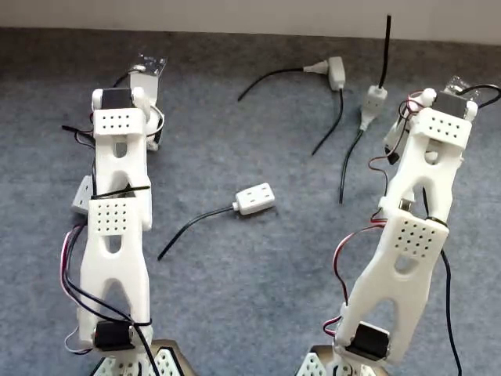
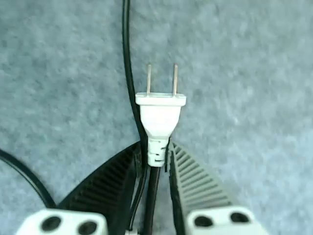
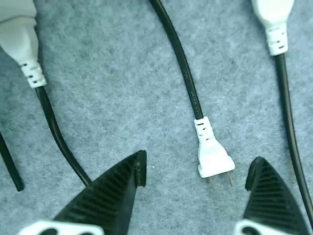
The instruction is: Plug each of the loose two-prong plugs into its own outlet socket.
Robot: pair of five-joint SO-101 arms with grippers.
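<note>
Left gripper (image 2: 155,149): we are seeing it clamping a white plug (image 2: 160,117) at its neck | Right gripper (image 3: 199,162): we are finding it spread wide, empty, above second plug (image 3: 213,159) on carpet (image 3: 107,98).

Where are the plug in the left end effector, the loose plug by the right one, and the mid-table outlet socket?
held plug (image 2: 160,115), left wrist view, white body.
loose plug (image 3: 213,157), right wrist view, white body.
outlet socket (image 1: 256,198), high view, top face.
</note>
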